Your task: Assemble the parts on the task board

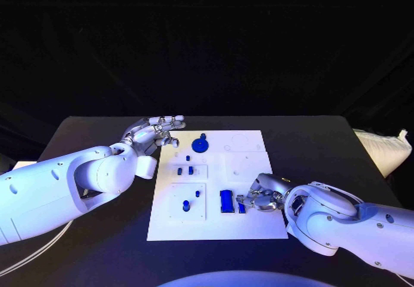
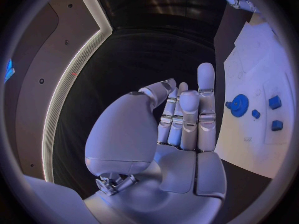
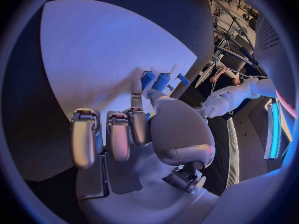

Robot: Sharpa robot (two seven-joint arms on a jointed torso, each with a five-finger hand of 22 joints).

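Head view: you are still early on. The board (image 1: 250, 230) is lying mid-desk, its gear (image 1: 200, 144) at 12 o'clock, loose. Your right hand (image 1: 263, 196) is pinching a small part (image 1: 241, 207); your left hand (image 1: 158, 133) is hovering, fingers apart, empty.

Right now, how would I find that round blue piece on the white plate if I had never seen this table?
Start at the white task board in the middle of the black table. Go to its far edge, beside the robot's left hand. There lies the blue gear, a toothed disc, the largest round part; the other blue parts nearer the robot are small round pegs, small blocks or a long bar.
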